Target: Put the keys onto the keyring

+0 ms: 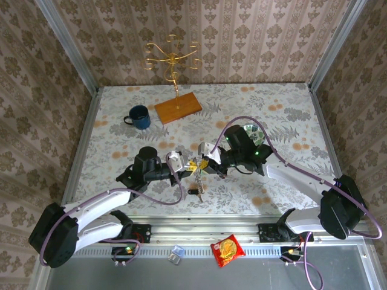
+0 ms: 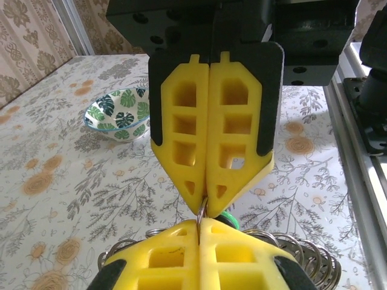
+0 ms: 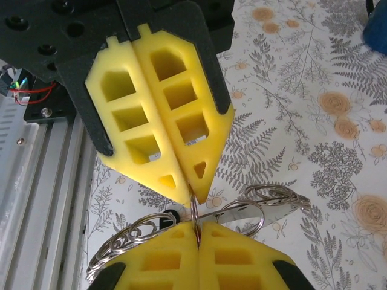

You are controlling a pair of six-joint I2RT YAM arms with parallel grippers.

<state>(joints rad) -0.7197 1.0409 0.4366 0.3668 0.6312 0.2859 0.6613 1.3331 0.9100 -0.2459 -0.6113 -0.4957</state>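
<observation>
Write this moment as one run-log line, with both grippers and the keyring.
left gripper: shut on keyring | right gripper: shut on keyring, tip to tip | green key: beside the tips

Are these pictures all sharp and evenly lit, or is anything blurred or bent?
Top external view: soft even light, faint shadows; the corner post leans outward with the perspective. Left wrist view: yellow fingers crisp, the leaf-patterned bowl behind slightly soft. Right wrist view: the blue mug at the top corner is a blur.
</observation>
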